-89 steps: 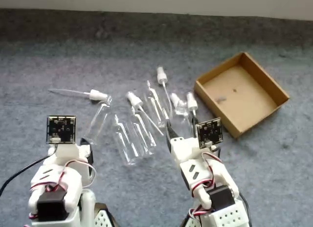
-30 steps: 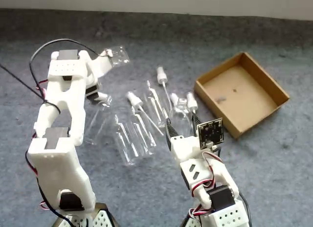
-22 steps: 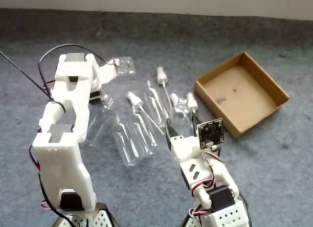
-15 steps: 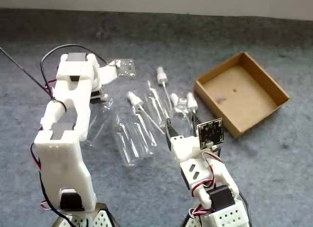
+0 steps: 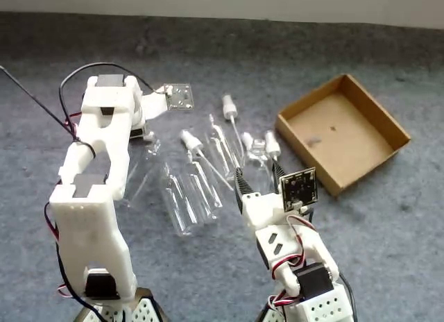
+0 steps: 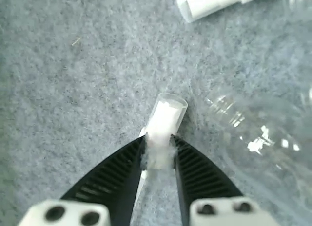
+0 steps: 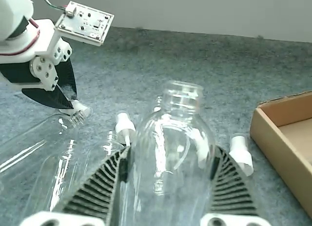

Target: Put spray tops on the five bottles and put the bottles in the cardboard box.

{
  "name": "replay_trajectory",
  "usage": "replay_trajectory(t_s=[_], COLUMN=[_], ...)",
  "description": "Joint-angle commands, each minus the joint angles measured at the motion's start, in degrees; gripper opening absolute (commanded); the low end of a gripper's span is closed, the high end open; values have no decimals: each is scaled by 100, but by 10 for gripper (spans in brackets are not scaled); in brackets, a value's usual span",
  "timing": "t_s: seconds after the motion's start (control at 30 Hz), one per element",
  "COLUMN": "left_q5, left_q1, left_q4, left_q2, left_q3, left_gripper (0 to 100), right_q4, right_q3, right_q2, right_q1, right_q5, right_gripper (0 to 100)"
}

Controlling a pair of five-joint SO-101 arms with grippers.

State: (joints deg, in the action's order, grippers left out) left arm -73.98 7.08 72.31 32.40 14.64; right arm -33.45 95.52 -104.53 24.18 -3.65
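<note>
Fitting step, bottle 1 of 5: left jaws hover over a spray top (image 6: 163,121) on the carpet (image 5: 388,225) beside a lying bottle (image 6: 258,133), right jaws grip an upright open bottle (image 7: 170,153) short of the cardboard box (image 5: 347,138); next likely calls for seating the top in that mouth.

Bright, even light — soft faint shadows, small glints on the clear bottle (image 7: 168,138)

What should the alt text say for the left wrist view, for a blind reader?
The left gripper hovers over a white spray top on grey carpet. A clear bottle lies beside it, with another spray top beyond.
</note>
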Motion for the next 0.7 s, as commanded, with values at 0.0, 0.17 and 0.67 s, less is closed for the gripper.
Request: replay_trajectory(t_s=[0.0, 0.17, 0.67], left_q5=[721, 589, 545], left_q1=[-4, 66, 48], left_q4=[0, 475, 308], left_q2=[-48, -207, 734], left_q3=[40, 558, 1253], left_gripper=[18, 178, 189], right_q4=[198, 198, 198], right_q3=[673, 673, 673], right_q2=[-84, -84, -84], right_q1=[-84, -84, -84], right_q5=[0, 0, 0], right_gripper=[128, 128, 128])
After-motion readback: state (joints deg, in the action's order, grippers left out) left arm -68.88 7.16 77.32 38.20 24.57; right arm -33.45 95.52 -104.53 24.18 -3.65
